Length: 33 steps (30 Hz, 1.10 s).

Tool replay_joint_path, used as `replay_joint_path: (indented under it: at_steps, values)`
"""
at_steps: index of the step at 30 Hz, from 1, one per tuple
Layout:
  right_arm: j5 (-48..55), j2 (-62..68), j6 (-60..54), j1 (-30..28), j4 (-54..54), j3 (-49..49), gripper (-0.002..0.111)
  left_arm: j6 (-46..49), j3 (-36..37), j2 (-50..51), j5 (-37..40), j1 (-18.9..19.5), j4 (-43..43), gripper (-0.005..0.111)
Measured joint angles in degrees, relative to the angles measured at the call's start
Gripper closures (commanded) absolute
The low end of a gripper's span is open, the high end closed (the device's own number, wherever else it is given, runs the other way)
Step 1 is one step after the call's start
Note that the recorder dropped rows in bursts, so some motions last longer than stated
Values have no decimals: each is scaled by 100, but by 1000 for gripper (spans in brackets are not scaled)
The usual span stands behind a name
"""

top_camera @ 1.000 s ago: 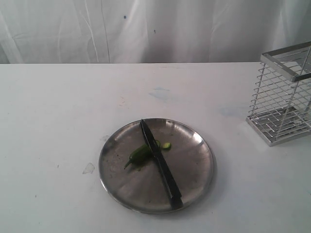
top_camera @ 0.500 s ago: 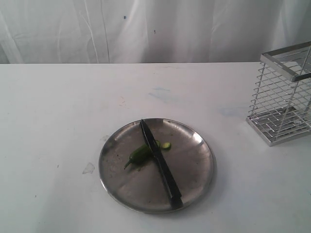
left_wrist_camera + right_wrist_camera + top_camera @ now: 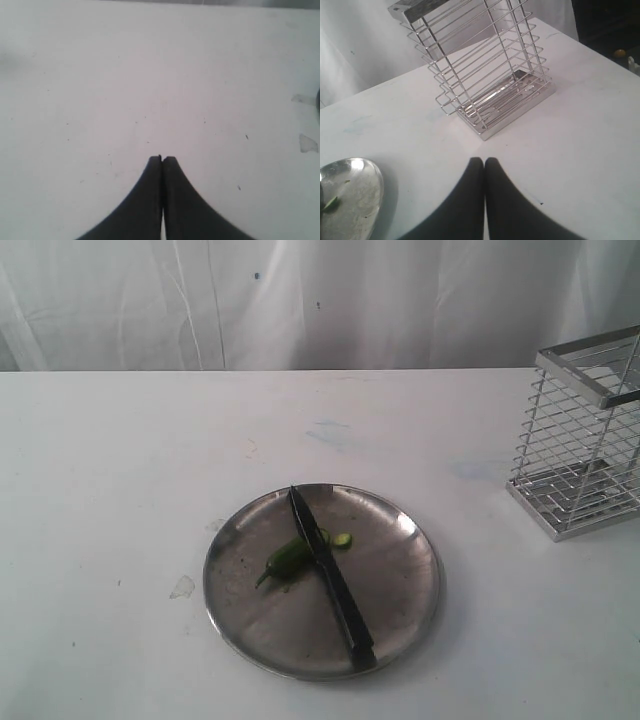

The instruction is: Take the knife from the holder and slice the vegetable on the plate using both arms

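Observation:
The steel plate (image 3: 400,580) lies on the white table in the exterior view. On it the knife (image 3: 330,575) rests diagonally, tip toward the far rim, handle near the front rim. The green chili pepper (image 3: 285,558) lies under the blade, with a cut piece (image 3: 343,540) on the blade's other side. The wire holder (image 3: 580,440) stands at the right with nothing in it. Neither arm shows in the exterior view. My left gripper (image 3: 162,158) is shut over bare table. My right gripper (image 3: 484,160) is shut, with the holder (image 3: 485,75) beyond it and the plate's rim (image 3: 370,185) to one side.
A white curtain hangs behind the table. Small stains and a torn scrap (image 3: 182,587) mark the tabletop left of the plate. In the right wrist view the table's edge runs past the holder, with dark floor beyond.

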Motion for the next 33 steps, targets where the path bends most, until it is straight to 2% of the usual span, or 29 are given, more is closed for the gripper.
replay_joint_path:
  at_steps: [8,11,27,33]
  values:
    - [0,0,0,0,0,0,108,197,4,-99,176,-468,-113,89]
    - [0,0,0,0,0,0,108,337,4,-99,176,-476,-126,85]
    - [0,0,0,0,0,0,108,456,4,-99,183,-476,-126,84]
    - [0,0,0,0,0,0,108,456,4,-99,183,-176,-126,84]
